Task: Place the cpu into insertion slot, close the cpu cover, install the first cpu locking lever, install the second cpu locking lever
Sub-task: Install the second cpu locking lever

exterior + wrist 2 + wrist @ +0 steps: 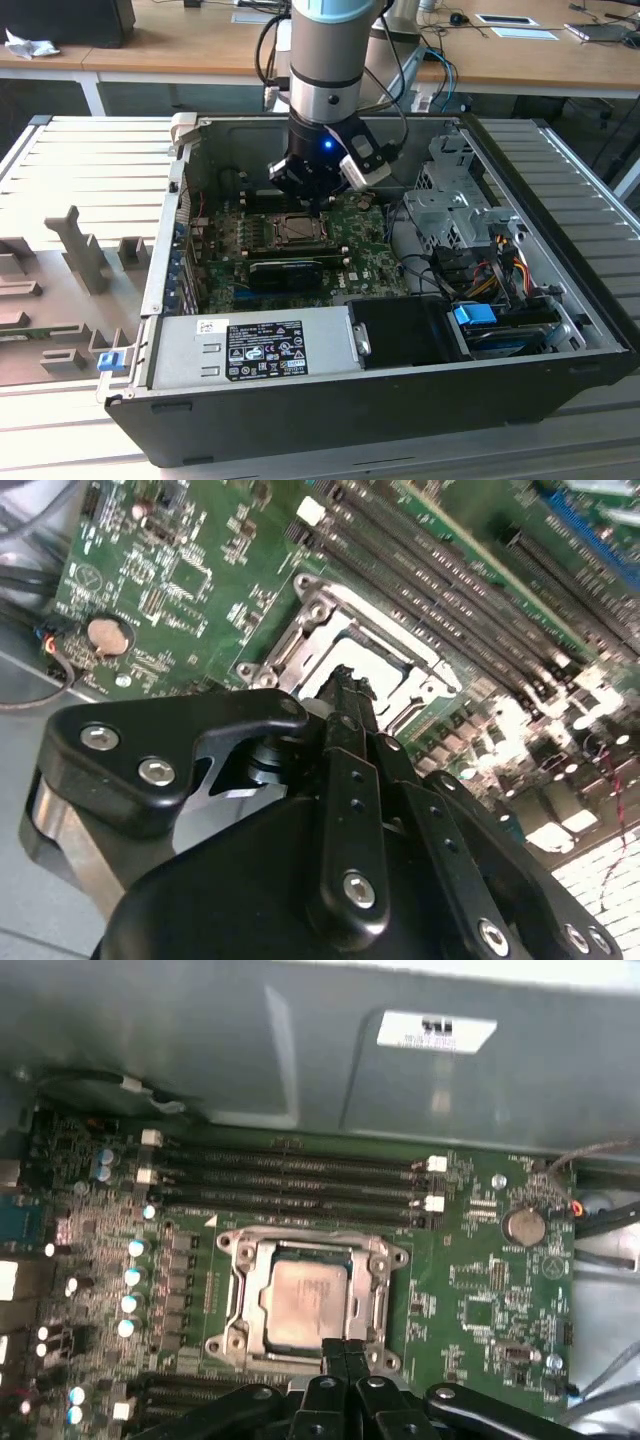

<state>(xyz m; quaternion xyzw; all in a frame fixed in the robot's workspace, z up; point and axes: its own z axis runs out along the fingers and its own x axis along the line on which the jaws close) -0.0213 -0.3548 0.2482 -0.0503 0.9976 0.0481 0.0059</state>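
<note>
The cpu (305, 1300), a silvery-grey square chip, lies flat in the insertion slot (232, 1250) on the green motherboard. The cpu cover (252, 1300), a silver frame with a cut-out centre, lies down around the chip. My gripper (346, 1352) hangs just above the socket's edge, its black fingers pressed together and shut with nothing visible between them. In the exterior view my gripper (315, 198) sits over the back edge of the cpu (298, 231) inside the open computer case. In the second wrist view the fingertips (345, 688) point at the cpu cover (292, 648).
Long black memory slots (290, 1182) run beside the socket. A coin battery (522, 1226) sits on the board. A long black card (290, 270) lies in front of the socket, the power supply (250, 345) at the case front, and the drive cage (460, 195) with cables on the exterior view's right.
</note>
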